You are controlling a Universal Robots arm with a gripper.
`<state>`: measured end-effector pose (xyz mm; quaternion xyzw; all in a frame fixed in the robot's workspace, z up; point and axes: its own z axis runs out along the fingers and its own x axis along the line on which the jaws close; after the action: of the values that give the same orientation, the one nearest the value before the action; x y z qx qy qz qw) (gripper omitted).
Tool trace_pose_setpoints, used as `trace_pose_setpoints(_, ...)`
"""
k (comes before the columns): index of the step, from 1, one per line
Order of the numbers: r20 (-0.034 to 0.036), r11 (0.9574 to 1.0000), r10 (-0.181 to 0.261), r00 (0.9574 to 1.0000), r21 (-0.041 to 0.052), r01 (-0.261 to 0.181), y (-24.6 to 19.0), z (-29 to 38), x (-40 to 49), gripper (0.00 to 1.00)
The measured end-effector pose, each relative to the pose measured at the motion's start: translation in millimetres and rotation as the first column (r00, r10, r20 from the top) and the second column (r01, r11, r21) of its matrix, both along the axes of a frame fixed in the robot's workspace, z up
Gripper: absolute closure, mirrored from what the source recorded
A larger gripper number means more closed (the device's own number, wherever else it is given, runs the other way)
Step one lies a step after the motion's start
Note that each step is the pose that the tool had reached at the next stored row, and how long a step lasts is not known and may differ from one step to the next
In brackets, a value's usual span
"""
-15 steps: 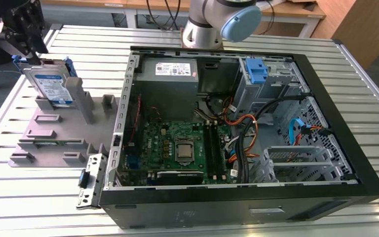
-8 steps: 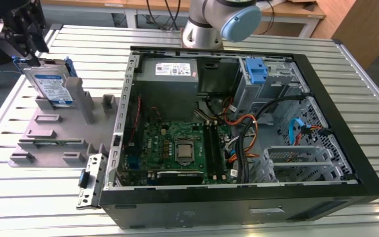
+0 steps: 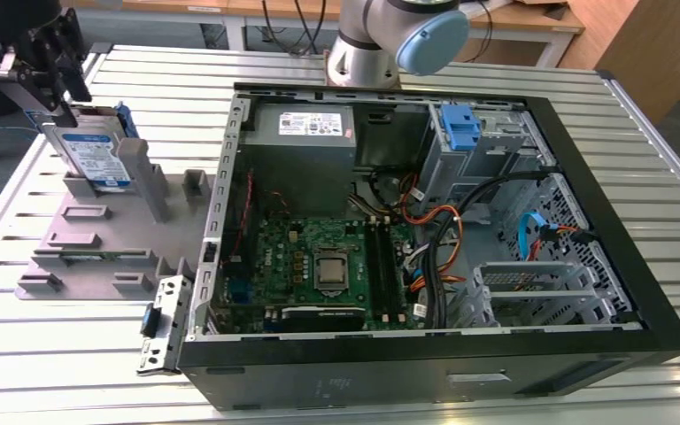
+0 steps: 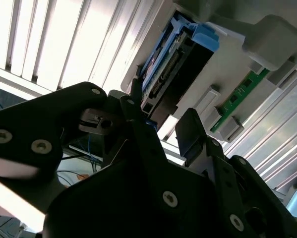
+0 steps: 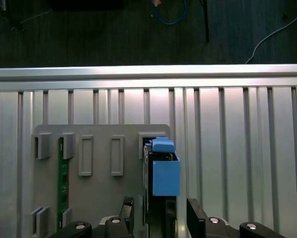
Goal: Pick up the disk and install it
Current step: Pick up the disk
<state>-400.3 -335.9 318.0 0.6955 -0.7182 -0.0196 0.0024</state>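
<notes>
Disk [image 3: 95, 156] is silver with a white-and-blue label and a blue bracket, standing on edge in the grey holder [image 3: 86, 241]. Gripper [image 5: 159, 206] fingers are spread either side of it.

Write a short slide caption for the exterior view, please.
The tool hangs at the top edge of the disk, which stands upright in a grey fixture beside the open computer case.

No lettering can be read here: the white-and-blue label on the disk [image 3: 95, 159], at nine o'clock from the open computer case [image 3: 375, 372], and the white sticker on the grey power supply [image 3: 305, 133], at eleven o'clock inside it, carry print too fine to make out.
</notes>
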Motion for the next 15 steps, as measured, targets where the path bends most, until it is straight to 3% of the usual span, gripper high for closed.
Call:
trace_pose_setpoints(8,0.0000,0.9971,0.077,0.9971,-0.0003,-0.077,0.0,-7.3,0.0,0.46)
trace_pose_setpoints(15,0.0000,0.9948,0.102,0.9948,-0.0003,-0.102,0.1,-14.0,0.2,0.46)
